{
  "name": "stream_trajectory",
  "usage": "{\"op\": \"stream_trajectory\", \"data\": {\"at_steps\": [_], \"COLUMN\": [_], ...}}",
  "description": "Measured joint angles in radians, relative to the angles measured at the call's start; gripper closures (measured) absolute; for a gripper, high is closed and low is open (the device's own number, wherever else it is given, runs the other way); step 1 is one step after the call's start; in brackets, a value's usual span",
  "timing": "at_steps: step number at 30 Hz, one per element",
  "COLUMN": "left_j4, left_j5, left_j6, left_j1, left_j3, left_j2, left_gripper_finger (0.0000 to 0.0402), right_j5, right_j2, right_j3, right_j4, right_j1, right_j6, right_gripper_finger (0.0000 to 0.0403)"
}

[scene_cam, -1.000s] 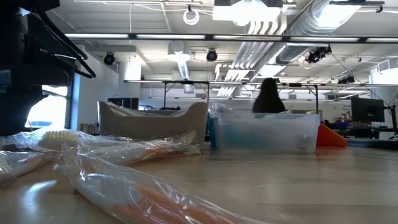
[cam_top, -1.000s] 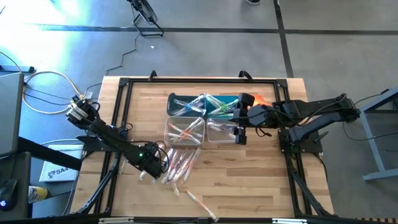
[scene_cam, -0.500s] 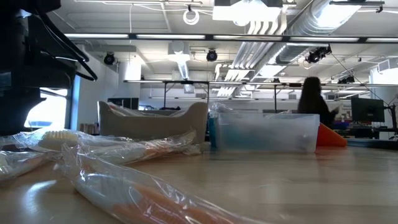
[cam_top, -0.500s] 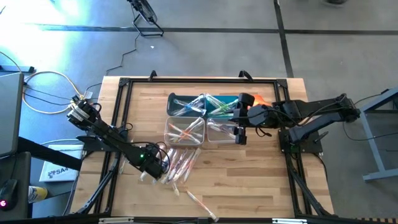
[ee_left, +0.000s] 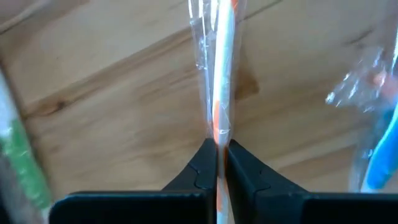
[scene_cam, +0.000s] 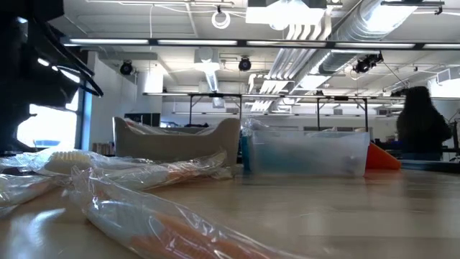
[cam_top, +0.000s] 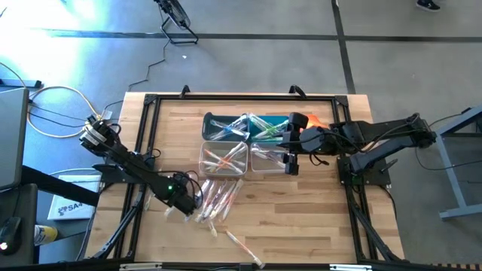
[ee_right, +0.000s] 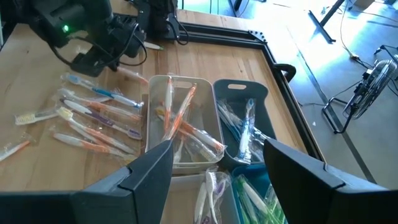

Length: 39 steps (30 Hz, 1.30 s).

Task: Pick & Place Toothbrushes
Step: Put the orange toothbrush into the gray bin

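Many toothbrushes: a loose heap (cam_top: pixel 215 199) lies on the tabletop just beside the left pincer; more sit in the bins by the right pincer.
Tabletop: pale wood planks (cam_top: pixel 301 211) with a grain and a dark knot, smooth and flat, ringed by a black metal frame (cam_top: pixel 226 98).
Room: a grey floor (cam_top: pixel 248 64) with dark lines lies around the tabletop; the low view shows a big hall with white pipes (scene_cam: pixel 316 29) and lights up high, and a dark, blurry person (scene_cam: pixel 420 126) far back.
Left pincer: down at the near edge of the heap (cam_top: pixel 188 202); its two dark fingers (ee_left: pixel 202 171) are squeezed tight on one toothbrush.
Held toothbrush: thin and straight, white and orange (ee_left: pixel 221 81), inside a clear crinkly wrapper; it sticks out past the fingertips over the wood.
Other brushes near it: a green one (ee_left: pixel 18 155) on one side, a blue one (ee_left: pixel 376 162) on the other, each in shiny plastic.
Right pincer: spread wide apart with nothing in it (cam_top: pixel 290 164), hanging beside the bins.
Bins: two clear boxes (cam_top: pixel 224 158) and two teal ones (cam_top: pixel 218 126), shaped like rectangles, touching each other.
Cloth: a bit of orange (cam_top: pixel 312 120) shows behind the right arm.
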Motion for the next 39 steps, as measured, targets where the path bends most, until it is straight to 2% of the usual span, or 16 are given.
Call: {"op": "stream_trajectory", "data": {"at_steps": [7,12,20,29,31,37,39], "left_j4": [-0.101,-0.098,-0.08,0.041,0.093,0.214,0.216], "left_j5": [0.023,-0.03,-0.137,-0.149,-0.183,-0.402,-0.425], "left_j6": [0.0,0.002,0.107,0.291,0.364,0.575,0.632], "left_j1": [0.0,0.0,0.0,0.0,0.0,0.012,0.038], "left_j3": [0.001,0.002,0.002,0.002,0.002,0.004,0.004], "left_j2": [-0.114,-0.218,-0.382,-0.549,-0.573,-0.592,-0.587], "left_gripper_finger": [0.0396,0.0396,0.0396,0.0394,0.039,0.0397,0.0397], "right_j5": [0.0,-0.001,-0.005,-0.007,-0.007,-0.007,-0.007], "right_j2": [0.0,0.0,-0.023,-0.047,-0.048,-0.05,-0.05], "right_j3": [0.0,0.0,0.0,0.0,0.0,0.0,0.0], "right_j4": [-0.006,-0.007,-0.004,0.025,0.039,0.09,0.108], "right_j1": [0.0,0.001,0.001,0.003,0.003,0.003,0.003], "right_j6": [0.001,0.023,0.099,0.203,0.216,0.26,0.262], "right_gripper_finger": [0.016,0.016,0.016,0.016,0.016,0.016,0.016]}}
